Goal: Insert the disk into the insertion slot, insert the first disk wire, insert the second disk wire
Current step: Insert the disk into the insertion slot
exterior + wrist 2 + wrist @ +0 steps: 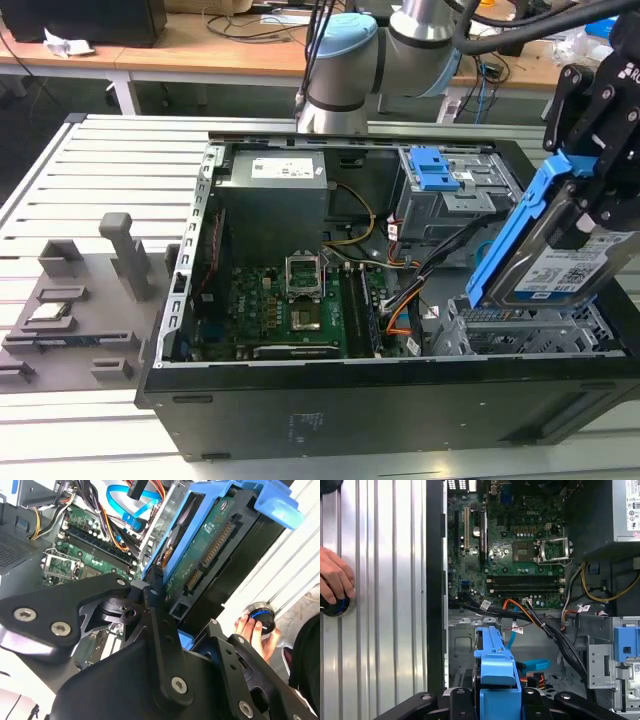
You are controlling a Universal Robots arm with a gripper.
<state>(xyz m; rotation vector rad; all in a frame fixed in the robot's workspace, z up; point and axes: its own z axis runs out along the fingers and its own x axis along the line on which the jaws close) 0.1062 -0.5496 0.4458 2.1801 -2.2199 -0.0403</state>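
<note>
Ribbed counter [100,160] carries an open computer case [350,410].
Arm [400,50] tilted, jaws clamped on the disk [560,270], the insertion slot [520,330] just below them; a hand [335,582] [252,630] shows in both wrist views.

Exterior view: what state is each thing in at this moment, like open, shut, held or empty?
disk, held tilted above the insertion slot, not inserted.
gripper, shut on the disk.
insertion slot, no disk in it.
computer case, lying open, side panel off.
hand, resting on a round button.
</note>
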